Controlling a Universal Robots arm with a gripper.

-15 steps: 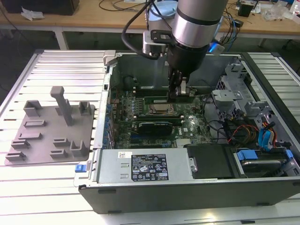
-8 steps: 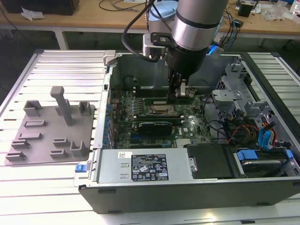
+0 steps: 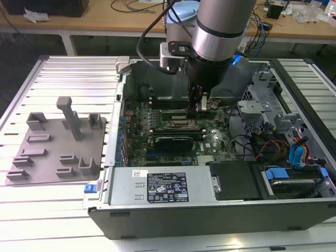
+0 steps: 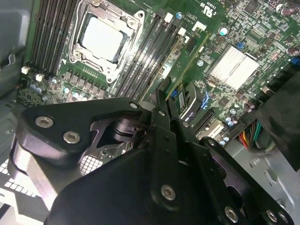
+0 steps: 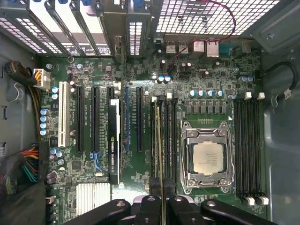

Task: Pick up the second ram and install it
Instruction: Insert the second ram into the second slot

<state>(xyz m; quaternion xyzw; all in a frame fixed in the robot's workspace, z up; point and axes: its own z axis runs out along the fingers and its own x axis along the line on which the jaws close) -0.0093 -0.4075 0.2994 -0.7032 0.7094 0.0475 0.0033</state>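
Silver-grey arm (image 3: 220,26), looping black cable (image 3: 139,47) — matte black hand (image 4: 161,101) (silver screws (image 4: 168,191)).

Robotics lab — open computer case (image 3: 210,215) on slatted metal table (image 3: 63,73); cable-strewn wooden bench (image 3: 105,18) behind.

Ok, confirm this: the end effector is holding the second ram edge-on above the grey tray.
Wrong place. The end effector holds the second ram edge-on above the memory slots beside the CPU socket, inside the case, not above the grey tray, which lies outside the case. The first wrist view shows it.
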